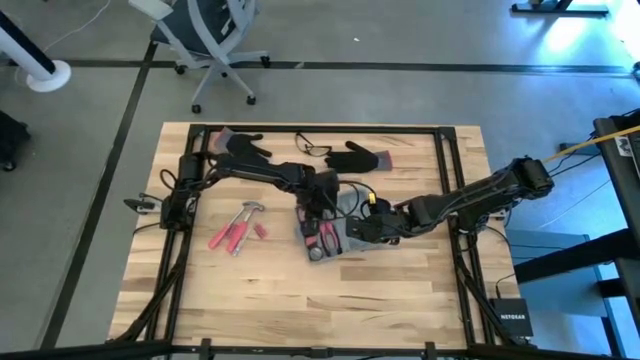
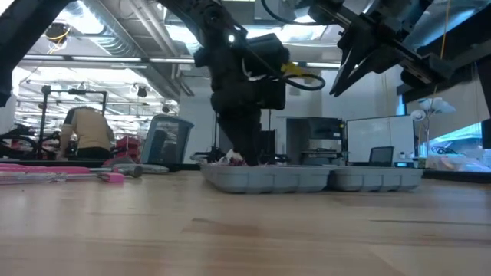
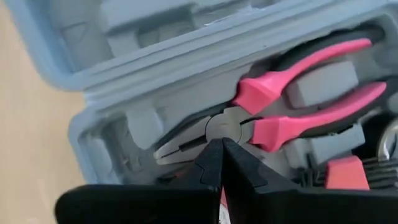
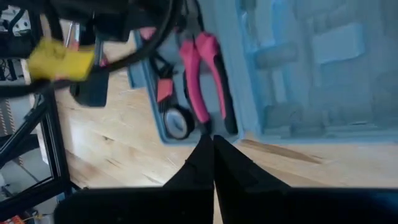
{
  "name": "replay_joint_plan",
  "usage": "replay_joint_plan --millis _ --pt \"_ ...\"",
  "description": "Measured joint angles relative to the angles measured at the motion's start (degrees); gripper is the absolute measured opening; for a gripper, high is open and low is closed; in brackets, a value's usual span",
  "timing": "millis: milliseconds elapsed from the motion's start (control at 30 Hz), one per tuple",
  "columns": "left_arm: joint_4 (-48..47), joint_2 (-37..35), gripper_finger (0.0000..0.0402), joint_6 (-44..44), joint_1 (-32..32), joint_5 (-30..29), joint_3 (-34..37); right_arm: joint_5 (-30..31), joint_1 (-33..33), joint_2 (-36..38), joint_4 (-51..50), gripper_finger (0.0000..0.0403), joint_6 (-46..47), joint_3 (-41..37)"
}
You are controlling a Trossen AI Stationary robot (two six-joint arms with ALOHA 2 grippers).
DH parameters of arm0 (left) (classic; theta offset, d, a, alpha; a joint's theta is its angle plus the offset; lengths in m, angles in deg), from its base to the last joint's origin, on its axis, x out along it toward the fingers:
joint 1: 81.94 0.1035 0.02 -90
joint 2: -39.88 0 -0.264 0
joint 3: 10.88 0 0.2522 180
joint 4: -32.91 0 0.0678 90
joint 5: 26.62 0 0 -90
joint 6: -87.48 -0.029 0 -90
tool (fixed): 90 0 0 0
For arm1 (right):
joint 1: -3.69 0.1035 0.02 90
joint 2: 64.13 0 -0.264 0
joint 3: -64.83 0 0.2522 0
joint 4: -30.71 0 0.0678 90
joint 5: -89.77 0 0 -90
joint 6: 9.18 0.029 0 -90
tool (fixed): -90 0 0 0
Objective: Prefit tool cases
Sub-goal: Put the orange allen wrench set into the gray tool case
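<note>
Left gripper (image 3: 221, 163) closed, poised over open tool case (image 3: 155, 81)

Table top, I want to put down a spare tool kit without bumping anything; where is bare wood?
Free: the near strip of the table, below the tool case and the loose pliers and hammer, and the near left corner. Crowded: the middle, where both arms' tools meet over the case, and the far edge with gloves and glasses.

High view looks down; low view level; both wrists close on tool case (image 1: 330, 232).
</note>
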Motion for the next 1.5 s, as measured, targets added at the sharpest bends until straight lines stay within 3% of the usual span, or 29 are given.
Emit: replay_joint_plan --millis 333,533,667,833,933,1233,1500 --pt "0.14 -4.45 0.0000 -0.96 -0.22 2.75 1.13 4.97 -0.02 0.00 2.02 0.0000 0.00 0.00" --pt "1.08 -13.50 0.0000 -0.62 1.49 3.18 4.35 6.06 -0.23 -0.39 -7.97 0.0000 3.91 -0.04" --pt "5.37 -22.12 0.0000 1.88 2.63 3.20 13.67 3.86 -2.88 -2.11 -12.51 0.0000 1.73 -0.11" --pt "13.62 -33.07 0.0000 9.67 3.59 1.04 29.93 -1.73 -8.74 -7.46 -5.65 0.0000 -9.75 -0.11" --pt "15.11 -38.46 0.0000 12.50 3.59 -2.77 35.22 -3.69 -11.32 -10.67 -4.08 0.0000 -13.10 -0.11" --pt "15.00 -47.04 0.0000 17.77 3.59 -6.30 40.83 -9.42 -11.04 -16.04 -3.17 0.0000 -17.00 -0.07" --pt "12.87 -48.60 0.0000 17.36 3.45 -6.61 41.29 -9.64 -4.81 -17.59 2.84 0.0000 -4.24 0.02"
